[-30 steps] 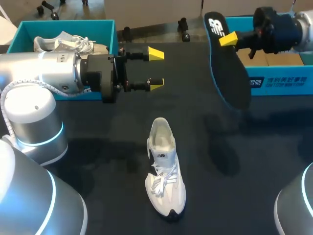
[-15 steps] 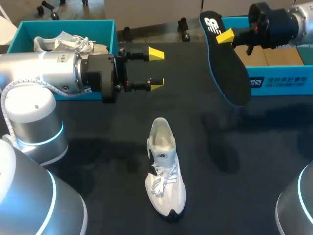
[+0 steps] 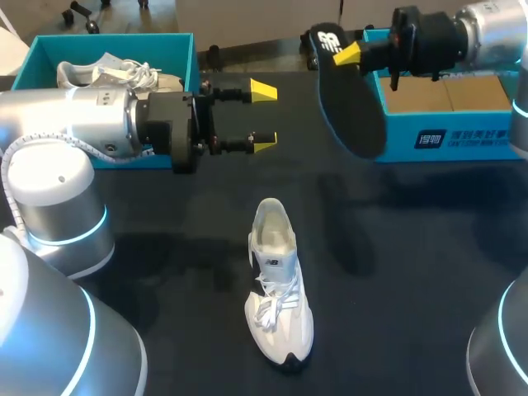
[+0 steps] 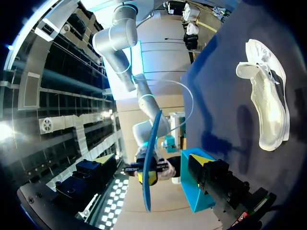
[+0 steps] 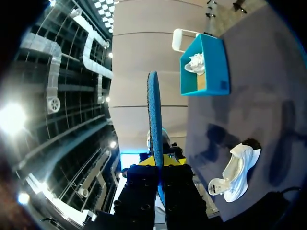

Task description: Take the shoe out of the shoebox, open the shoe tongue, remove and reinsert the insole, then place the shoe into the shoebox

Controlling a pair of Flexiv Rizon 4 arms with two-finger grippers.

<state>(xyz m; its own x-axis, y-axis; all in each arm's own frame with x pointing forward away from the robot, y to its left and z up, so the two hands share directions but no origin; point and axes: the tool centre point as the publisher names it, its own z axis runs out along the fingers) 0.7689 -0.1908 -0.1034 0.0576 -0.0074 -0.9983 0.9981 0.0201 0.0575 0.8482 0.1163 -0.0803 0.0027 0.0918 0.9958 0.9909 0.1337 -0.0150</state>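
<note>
Dark insole [image 3: 352,111] hangs clamped in right tool [image 3: 347,56]; left tool [image 3: 264,116] stands spread apart.

The shoe [image 3: 279,285] lies on the worktop [image 3: 429,272], below both tools and closer to the robot than they are. The left tool [image 3: 264,115] hangs just to the right of a box [image 3: 177,49] with another shoe [image 3: 115,73] inside. The right tool [image 3: 345,56] pinches the insole [image 3: 351,107], which hangs down from it at the left end of the second box [image 3: 462,136].
</note>
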